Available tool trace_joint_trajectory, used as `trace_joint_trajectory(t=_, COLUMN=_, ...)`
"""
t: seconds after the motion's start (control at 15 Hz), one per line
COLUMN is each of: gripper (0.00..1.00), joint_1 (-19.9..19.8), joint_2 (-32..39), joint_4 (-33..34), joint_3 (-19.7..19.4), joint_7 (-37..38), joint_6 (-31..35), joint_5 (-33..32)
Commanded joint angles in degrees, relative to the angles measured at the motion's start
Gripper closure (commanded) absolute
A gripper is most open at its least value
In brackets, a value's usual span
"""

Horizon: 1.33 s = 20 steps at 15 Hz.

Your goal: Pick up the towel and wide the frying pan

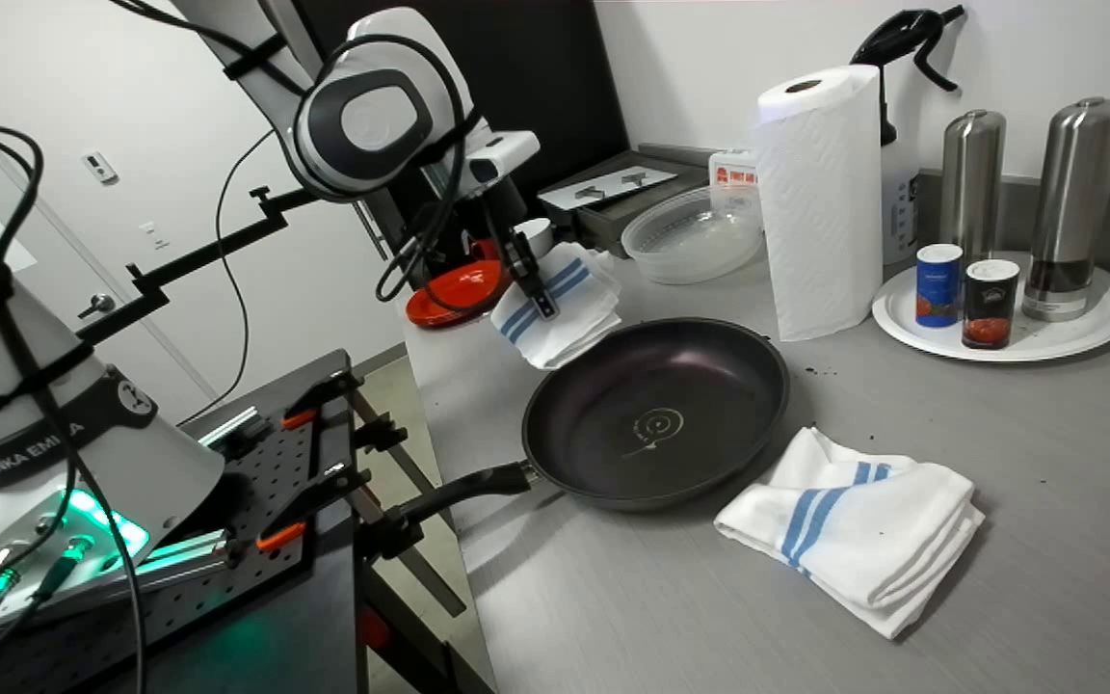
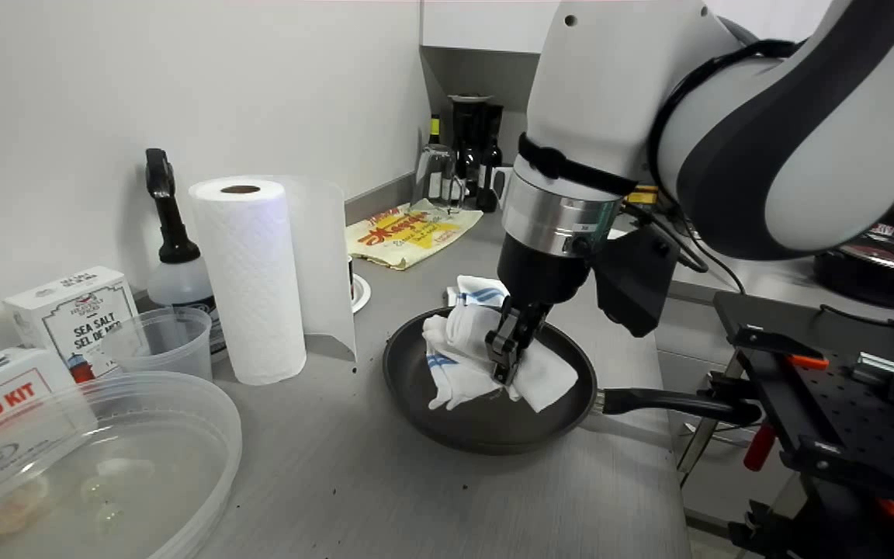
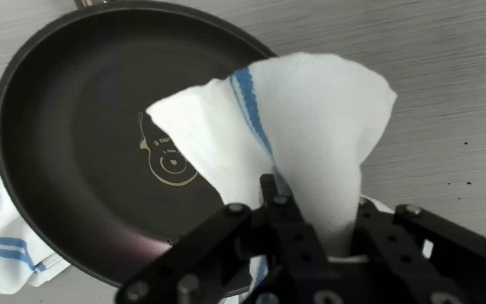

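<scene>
My gripper point(image 1: 541, 301) is shut on a white towel with blue stripes point(image 1: 574, 306). The towel bunches between the fingers and fans out beyond them in the wrist view point(image 3: 310, 109). The black frying pan point(image 1: 656, 386) stands on the counter, its handle toward the robot base. In an exterior view the held towel point(image 2: 455, 380) overlaps the pan point(image 2: 486, 435); in the wrist view it covers part of the pan's rim point(image 3: 78, 139). The towel hangs near the rim on the side by the plastic tub. I cannot tell whether it touches the pan.
A second folded striped towel point(image 1: 854, 530) lies against the pan's far side. A paper towel roll point(image 1: 820, 212), a plate with shakers and mills point(image 1: 1008, 337), a clear plastic tub point(image 1: 690, 241) and a red plate point(image 1: 454, 294) stand around on the grey counter.
</scene>
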Motion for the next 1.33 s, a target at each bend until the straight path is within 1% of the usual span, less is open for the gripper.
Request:
trace_joint_trajectory(t=0.0, gripper=0.95, joint_1=0.6, joint_2=3.3, joint_4=1.0, joint_3=0.6, joint_7=-2.5, joint_6=5.0, joint_5=3.6)
trace_joint_trajectory(t=0.27, gripper=0.95, joint_1=2.3, joint_2=6.2, joint_4=1.8, joint_3=-0.6, joint_7=-5.2, joint_6=8.1, joint_5=7.7)
trace_joint_trajectory(t=0.47, gripper=0.95, joint_1=2.5, joint_2=7.4, joint_4=2.2, joint_3=-0.6, joint_7=-7.4, joint_6=9.2, joint_5=10.7)
trace_joint_trajectory(t=0.8, gripper=0.95, joint_1=2.1, joint_2=8.0, joint_4=2.8, joint_3=-0.1, joint_7=-9.8, joint_6=9.0, joint_5=13.1)
trace_joint_trajectory(t=0.87, gripper=0.95, joint_1=1.5, joint_2=7.4, joint_4=2.4, joint_3=0.4, joint_7=-9.9, joint_6=7.9, joint_5=13.6)
trace_joint_trajectory(t=0.93, gripper=0.80, joint_1=1.4, joint_2=7.5, joint_4=2.4, joint_3=0.4, joint_7=-10.1, joint_6=7.8, joint_5=13.8)
trace_joint_trajectory(t=1.27, gripper=0.80, joint_1=1.4, joint_2=7.5, joint_4=2.3, joint_3=0.4, joint_7=-10.1, joint_6=7.8, joint_5=14.1)
